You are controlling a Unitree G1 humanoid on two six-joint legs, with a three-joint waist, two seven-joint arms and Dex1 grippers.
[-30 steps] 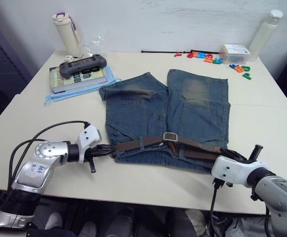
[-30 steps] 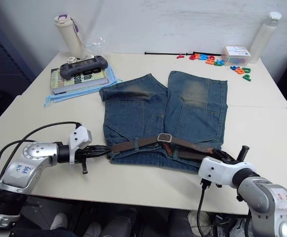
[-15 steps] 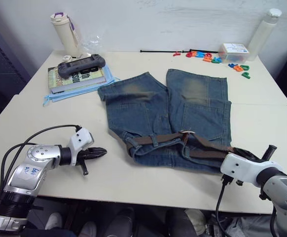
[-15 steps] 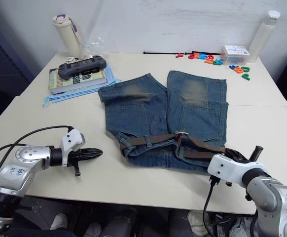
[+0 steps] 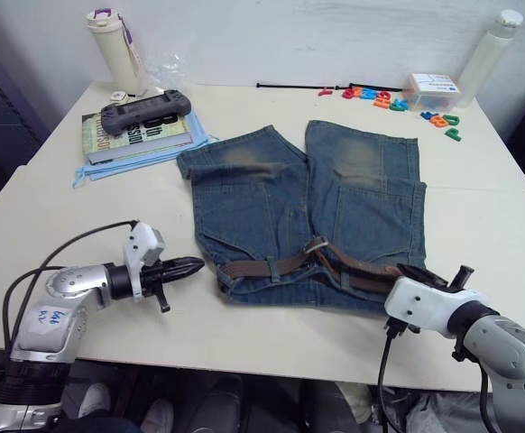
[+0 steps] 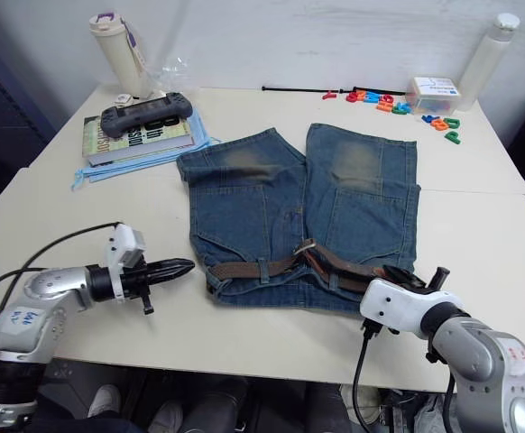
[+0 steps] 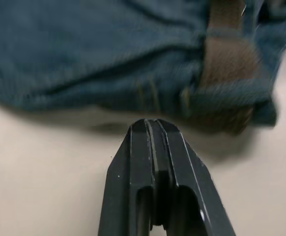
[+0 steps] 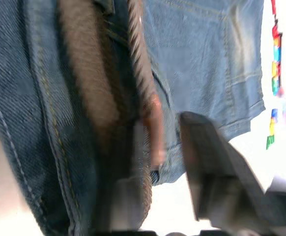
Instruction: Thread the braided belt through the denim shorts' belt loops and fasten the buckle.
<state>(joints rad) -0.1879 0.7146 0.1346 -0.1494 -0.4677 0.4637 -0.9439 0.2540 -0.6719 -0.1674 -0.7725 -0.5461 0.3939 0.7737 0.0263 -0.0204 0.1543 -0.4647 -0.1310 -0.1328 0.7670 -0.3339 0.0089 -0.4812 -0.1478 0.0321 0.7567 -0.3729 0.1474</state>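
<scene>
Shorts: the denim shorts (image 5: 308, 212) lie flat on the table (image 5: 479, 225), waistband toward the robot, legs pointing away.
Belt: the braided belt (image 5: 271, 266) runs along the waistband, passing under at least one belt loop (image 6: 262, 268); its left end stops just short of the left corner of the waistband.
Buckle: the buckle (image 5: 315, 245) sits near the middle of the waistband, tilted; whether the prong is engaged cannot be told.
Left claw: the left gripper (image 5: 193, 264) hovers just beside the left corner of the shorts, not touching, its fingers (image 7: 153, 147) pressed together and holding nothing.
Right claw: the right gripper (image 8: 157, 162) is at the right end of the waistband with the belt running between its spread fingers; contact with the strap is not clear.
Handling, belt: judged light, limp and rough-woven; it should grip well but will buckle if pushed, so it is better pulled by its free end.
Handling, shorts: judged soft and quick to bunch and slide on the smooth table; the waistband needs pinning near the loop in use.
Hold point: the strap close to the buckle, not the metal, which looks slippery.
Other items: a book (image 5: 136, 135) and plastic letters (image 5: 398, 101) lie well apart from the work.
</scene>
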